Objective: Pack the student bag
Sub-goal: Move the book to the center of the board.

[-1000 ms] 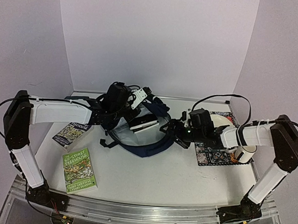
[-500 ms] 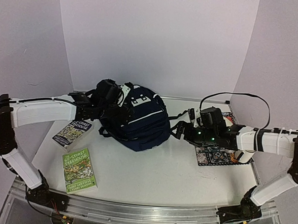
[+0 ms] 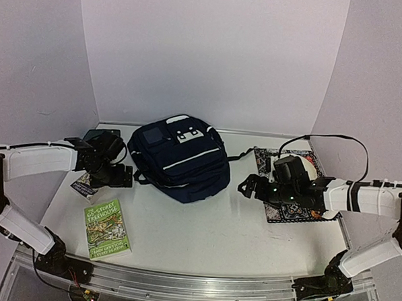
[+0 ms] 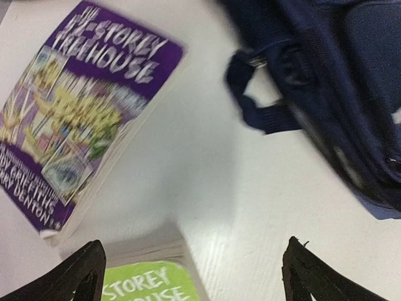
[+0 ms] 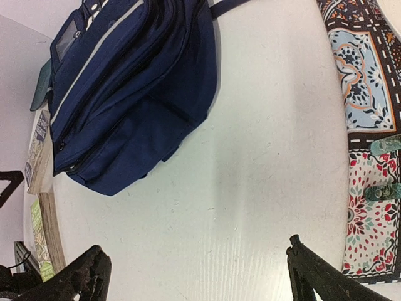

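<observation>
Top external view: the white table (image 3: 216,239) carries the student bag (image 3: 180,159), a dark navy backpack with thin white stripes. It lies flat toward the back centre, front face up, between the two arms. The left gripper (image 3: 118,178) hangs just left of the bag, close to its black strap but not touching it. The left wrist view shows its fingers spread wide with nothing between them, and the bag's edge at upper right. The right gripper (image 3: 243,188) is low over bare table right of the bag, a clear gap apart. Its fingers are also spread wide and empty, with the bag ahead of them and to the left in its wrist view. A patterned mat (image 3: 299,213) lies under the right arm at the table's right side. A green book (image 3: 106,230) lies near the front left. A purple book (image 4: 81,119) lies beneath the left gripper, just behind the green one. A small teal pad (image 3: 90,134) shows at the back left corner, behind the left gripper.
</observation>
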Controlling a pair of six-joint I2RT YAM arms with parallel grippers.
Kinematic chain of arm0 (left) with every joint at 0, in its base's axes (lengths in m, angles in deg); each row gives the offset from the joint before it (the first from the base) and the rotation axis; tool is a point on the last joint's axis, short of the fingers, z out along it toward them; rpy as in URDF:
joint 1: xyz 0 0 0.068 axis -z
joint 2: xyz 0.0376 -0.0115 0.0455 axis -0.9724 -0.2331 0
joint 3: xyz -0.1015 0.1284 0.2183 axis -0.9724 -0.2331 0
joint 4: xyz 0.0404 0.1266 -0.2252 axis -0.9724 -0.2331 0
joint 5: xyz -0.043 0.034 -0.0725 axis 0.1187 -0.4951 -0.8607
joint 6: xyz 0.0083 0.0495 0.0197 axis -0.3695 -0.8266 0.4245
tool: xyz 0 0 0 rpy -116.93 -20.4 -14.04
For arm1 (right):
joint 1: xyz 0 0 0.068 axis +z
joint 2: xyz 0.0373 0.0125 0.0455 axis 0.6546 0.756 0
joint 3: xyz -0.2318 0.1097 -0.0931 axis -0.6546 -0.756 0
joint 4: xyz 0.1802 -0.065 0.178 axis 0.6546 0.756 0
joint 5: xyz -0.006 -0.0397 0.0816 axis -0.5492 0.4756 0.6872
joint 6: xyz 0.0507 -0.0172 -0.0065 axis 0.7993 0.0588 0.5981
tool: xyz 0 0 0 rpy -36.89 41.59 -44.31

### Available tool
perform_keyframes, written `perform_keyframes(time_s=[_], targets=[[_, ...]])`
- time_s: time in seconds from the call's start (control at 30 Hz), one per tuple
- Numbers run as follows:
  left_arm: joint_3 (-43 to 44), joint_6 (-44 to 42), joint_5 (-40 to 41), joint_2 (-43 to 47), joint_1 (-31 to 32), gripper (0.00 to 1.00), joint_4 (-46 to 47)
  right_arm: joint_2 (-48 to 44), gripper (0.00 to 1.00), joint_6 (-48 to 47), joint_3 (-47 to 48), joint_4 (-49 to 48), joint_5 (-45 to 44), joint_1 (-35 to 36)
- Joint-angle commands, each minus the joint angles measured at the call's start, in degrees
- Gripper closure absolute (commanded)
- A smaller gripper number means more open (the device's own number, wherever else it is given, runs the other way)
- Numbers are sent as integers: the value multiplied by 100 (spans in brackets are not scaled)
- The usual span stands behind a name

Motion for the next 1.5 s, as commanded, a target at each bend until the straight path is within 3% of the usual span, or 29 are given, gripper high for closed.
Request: perform_keyframes(time_s=[0.0, 0.37, 0.53, 0.9, 1.2, 1.47], targets=[[-458, 965, -398, 526, -520, 0, -587, -347, 2, -256, -49, 57, -63, -23], [-1511, 1504, -932, 1074, -1508, 1, -1093, -426, 2, -406, -202, -269, 515, -13], [-1723, 1713, -1218, 1350, -1528, 1, -1068, -280, 2, -539, -100, -347, 827, 33], [-2118, 1646, -2886, 1247, -1494, 3, -120, 417, 2, -479, 183, -746, 1005, 606], [-2033, 2623, -3350, 959, -429, 4, 1095, 1040, 2, -351, 551, -889, 1034, 1169], [-1355, 3137, -3364, -193, 490, 4, 2358, 1277, 2, 1, 505, -1063, 1083, 1315]])
